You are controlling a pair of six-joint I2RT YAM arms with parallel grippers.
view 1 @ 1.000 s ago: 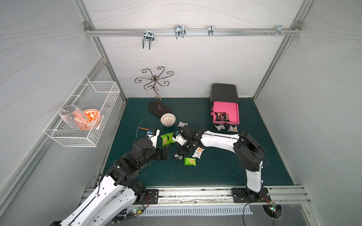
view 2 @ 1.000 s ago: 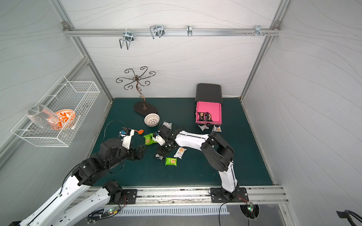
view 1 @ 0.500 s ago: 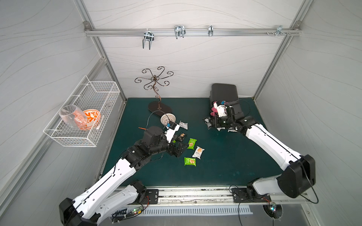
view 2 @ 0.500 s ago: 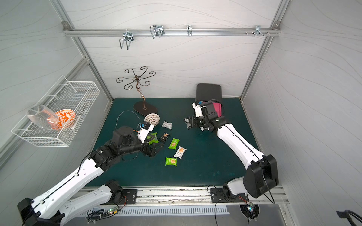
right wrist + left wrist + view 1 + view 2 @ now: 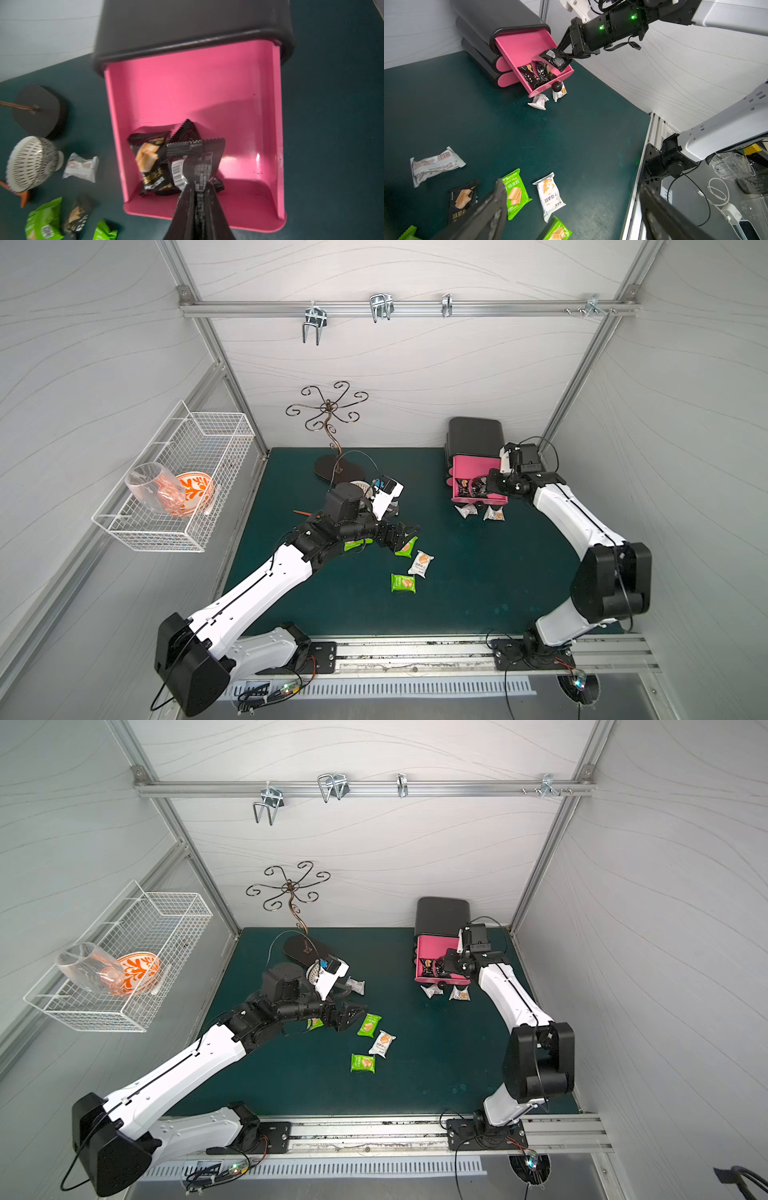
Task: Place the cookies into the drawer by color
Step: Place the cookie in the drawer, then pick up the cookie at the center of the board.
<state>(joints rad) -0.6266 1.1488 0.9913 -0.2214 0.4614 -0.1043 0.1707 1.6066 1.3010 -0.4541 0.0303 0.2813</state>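
Bright even light, soft shadows, glare inside slightly blurred drawer (image 5: 257, 158)

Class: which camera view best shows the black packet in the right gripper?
The right wrist view: the black packet sits close and central, pinched by the right gripper over the pink drawer. The left wrist view shows it smaller, side-on; in both top views it is barely distinguishable.
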